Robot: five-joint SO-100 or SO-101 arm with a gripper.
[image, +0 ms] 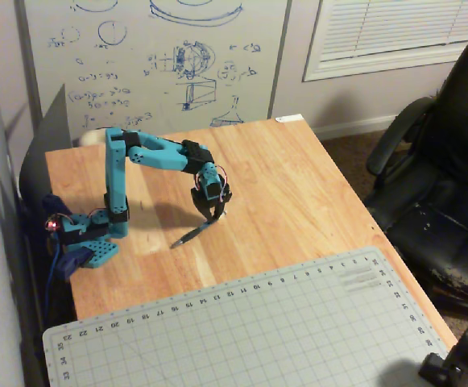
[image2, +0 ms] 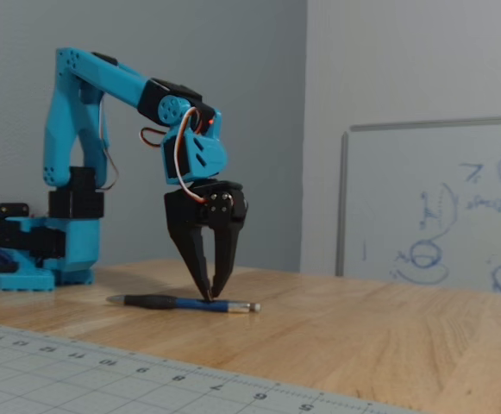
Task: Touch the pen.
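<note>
Pen (image2: 181, 303) was seen lying flat on the bench (image2: 362, 336), just beyond the cutting mat (image2: 103, 371). The gripper (image2: 209, 297) was pointed straight down onto its middle, jaws nearly pressed together, tips meeting the barrel. Contact was judged made or all but made; little was left. A whiteboard (image2: 440, 207) stood behind.

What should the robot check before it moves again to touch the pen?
1. Pen in plain sight, lying flat on the table: ok.
2. Hand lined up over the pen: ok in both fixed views.
3. Hand closed to a point: ok, the fingertips meet.
4. Tips really touching the pen: cannot tell; they look right at it.
5. Nothing else near the pen: ok; the mat lies well apart.
</note>
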